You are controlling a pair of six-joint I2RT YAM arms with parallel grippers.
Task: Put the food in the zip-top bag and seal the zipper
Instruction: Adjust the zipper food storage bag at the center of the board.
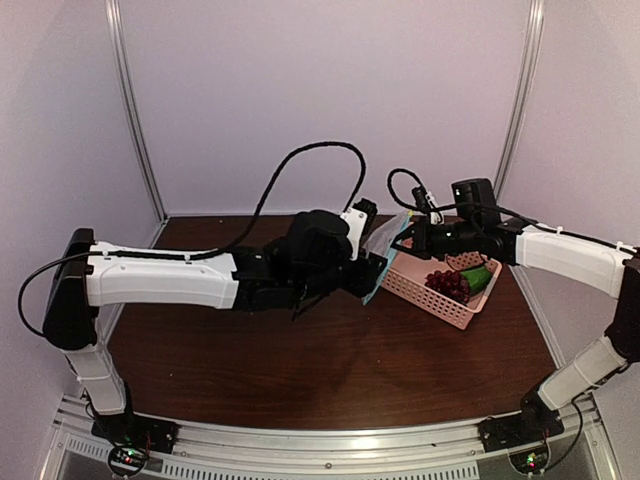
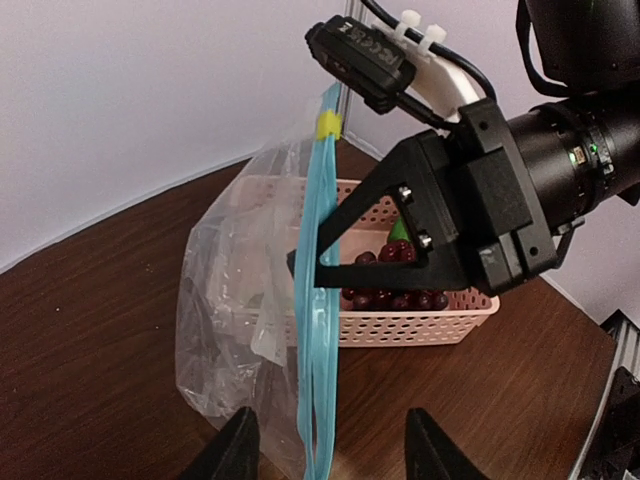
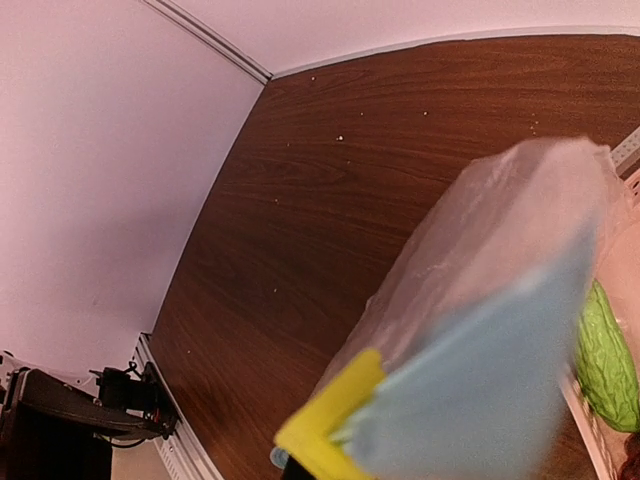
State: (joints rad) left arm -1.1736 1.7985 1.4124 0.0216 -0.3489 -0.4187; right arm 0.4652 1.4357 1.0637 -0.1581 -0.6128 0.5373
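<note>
Black fingers (image 2: 235, 455) of the left gripper (image 2: 330, 425) are being held apart at the near edge of the left wrist view, and nothing is being gripped by them. The teal zipper (image 2: 318, 380) is being dangled in the gap between them, clear of both.

Just beyond, the same zipper is being pinched higher up by the right gripper (image 2: 302, 266), whose jaws are being pressed shut on it. The clear bag (image 2: 225, 320) is thus being hung edge-on over the brown table (image 2: 100, 350), its crinkled body bulging to the left of the strip. A yellow tab (image 2: 328, 125) is being carried at the upper end of the zipper.

Behind the bag, the pink basket (image 2: 420, 325) is being rested on the table. The dark grapes (image 2: 400, 298) and the green vegetable (image 3: 605, 365) are being held inside it, side by side, outside the bag. Whether the bag's mouth is being parted cannot be told.
</note>
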